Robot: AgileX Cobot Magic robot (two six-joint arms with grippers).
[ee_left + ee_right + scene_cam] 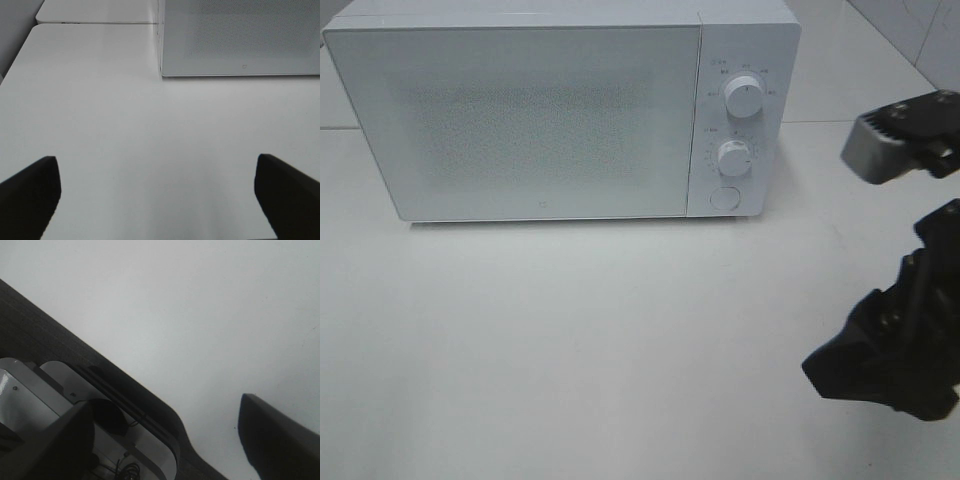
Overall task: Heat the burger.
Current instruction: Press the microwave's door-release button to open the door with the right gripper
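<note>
**A:** At the back of the white table [570,340], the microwave oven [550,110] stands square to the front edge, its door [520,120] shut flush. Where is the burger?

**B:** The burger appears in none of the three views. The door panel is frosted and shows nothing behind it, so whether the burger sits inside or lies out of frame cannot be told.

**A:** And the two pincers?

**B:** The left gripper [156,159] has its fingers spread wide with nothing between them. It hangs well above bare tabletop and faces the oven's front corner on the side away from the controls. The right gripper [166,402] is likewise spread and empty. It sits over the table's near edge, with a grey housing [30,390] visible below that edge. Seen from above, the right arm [885,350] hangs at the table's right side, apart from the oven.

**A:** Why so placed?

**B:** Probably as a ready stance: both arms are off the oven's front, so the door's swing is unobstructed.

**A:** Room to move?

**B:** A broad bare stretch of table lies before the oven. The upper dial [744,97], lower dial [733,157] and round button [723,197] sit on the right-hand panel, nearest the right arm. The table's edge close beneath the right gripper limits any descent there.
</note>
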